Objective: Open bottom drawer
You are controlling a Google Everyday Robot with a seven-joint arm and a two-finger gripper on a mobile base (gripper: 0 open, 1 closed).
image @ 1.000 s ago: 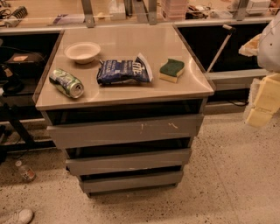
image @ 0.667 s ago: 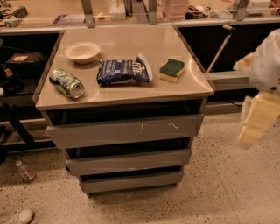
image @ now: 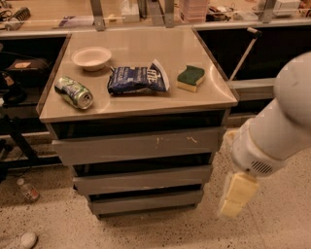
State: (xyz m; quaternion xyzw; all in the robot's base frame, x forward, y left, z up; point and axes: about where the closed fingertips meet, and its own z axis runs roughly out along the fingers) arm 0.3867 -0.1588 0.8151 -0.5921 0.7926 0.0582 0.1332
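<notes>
Bottom drawer point(image: 146, 202) lies near the end effector point(image: 236, 195), to its left; the end effector is fully open.

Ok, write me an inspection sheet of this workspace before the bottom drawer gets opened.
Surface: cabinet top, tan, holding four items.
Job's things: bottom drawer looks shut, nothing touching it.
Clutter: bowl, can lying on its side, chip bag, sponge.
Grippers: gripper low, right of the drawers, apart from them.
Cables: black ones at far left.
Surroundings: bottle and shoe on the floor at left; counter behind.
</notes>
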